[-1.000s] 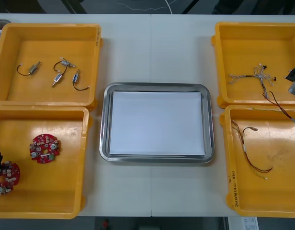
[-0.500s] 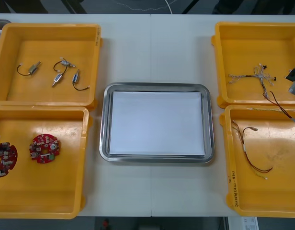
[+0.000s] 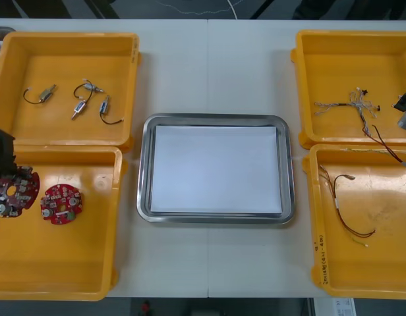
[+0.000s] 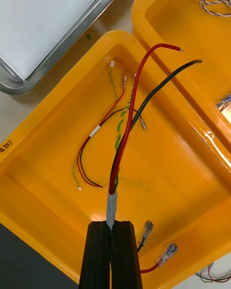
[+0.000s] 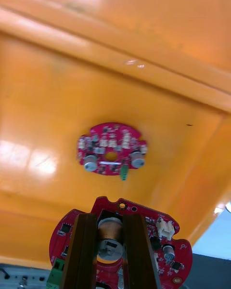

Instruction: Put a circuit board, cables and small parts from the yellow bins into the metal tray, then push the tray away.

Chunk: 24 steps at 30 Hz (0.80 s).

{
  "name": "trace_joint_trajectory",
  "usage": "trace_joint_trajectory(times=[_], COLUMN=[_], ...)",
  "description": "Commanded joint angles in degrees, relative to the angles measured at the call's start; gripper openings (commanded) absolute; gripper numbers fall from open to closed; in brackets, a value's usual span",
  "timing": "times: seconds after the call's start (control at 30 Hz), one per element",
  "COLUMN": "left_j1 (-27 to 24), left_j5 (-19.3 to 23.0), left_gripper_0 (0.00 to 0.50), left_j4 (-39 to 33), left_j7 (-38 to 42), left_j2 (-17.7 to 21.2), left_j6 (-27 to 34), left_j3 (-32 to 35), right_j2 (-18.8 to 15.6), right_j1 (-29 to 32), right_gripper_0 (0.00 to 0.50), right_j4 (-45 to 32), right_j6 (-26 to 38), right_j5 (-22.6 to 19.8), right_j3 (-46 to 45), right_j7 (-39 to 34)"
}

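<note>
Left gripper [image 5: 111, 243]: fingers clamped on a round red circuit board [image 3: 17, 189], gripping a metal component at its middle. Over the last second it has carried the board from the near corner of the near left bin [image 3: 117, 224] toward that bin's far wall. The board now hangs above the bin floor. Judgement: pick done; the carry to the metal tray [image 3: 145, 171] comes next.

Right gripper [image 4: 111, 231]: fingers pressed together on the taped end of a red-and-black cable [image 4: 130, 120], held over the near right bin [image 3: 315, 217]. No shift seen there.

Count, large to small:
- Table [image 3: 209, 72]: 1.
- Yellow bins: 4, two each side.
- Metal tray: 1, between them, white inside, nothing loaded.
- Circuit boards: 2. One is held; the second board [image 3: 61, 204] lies flat in the near left bin, just beside it.
- Cables: 1 held. 2 lie loose in the near right bin: a tagged red and black cable [image 4: 95, 131] and a twisted green and yellow cable [image 4: 114, 89]. 1 tangle of twisted blue and white cable [image 3: 341, 104] is in the far right bin [image 3: 302, 85].
- Small metal parts [image 3: 78, 108]: probably 4, in the far left bin [image 3: 130, 79]. Two sit close with leads crossing, so the count is unsure.
</note>
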Motion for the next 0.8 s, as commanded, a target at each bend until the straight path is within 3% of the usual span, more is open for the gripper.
trace_joint_trajectory(times=[0.03,0.27,0.47,0.8], left_j1=[-8.27,-15.31,-20.67,-27.87], left_j5=[1.18,1.09,-0.14,-8.66], left_gripper_0=[0.002,0.001,0.001,0.003], left_j4=[-2.0,-2.0,-2.18,-1.56], left_j7=[-2.63,-1.58,-0.96,1.94], left_j2=[2.63,-0.01,-4.67,-13.19], left_j6=[0.59,0.59,0.59,0.59], left_j3=[-7.52,-16.05,-21.41,-33.45], right_j2=[-2.23,-2.23,-2.23,-2.23], right_j1=[0.6,0.6,0.6,0.6], right_gripper_0=[0.0,0.0,0.0,0.0], right_j4=[-0.19,-0.19,-0.19,-0.19], right_j6=[0.18,0.18,0.18,0.18], right_j5=[0.45,0.19,-0.08,-0.69], right_j3=[0.35,0.35,0.27,0.09], right_j7=[1.77,1.77,1.77,1.77])
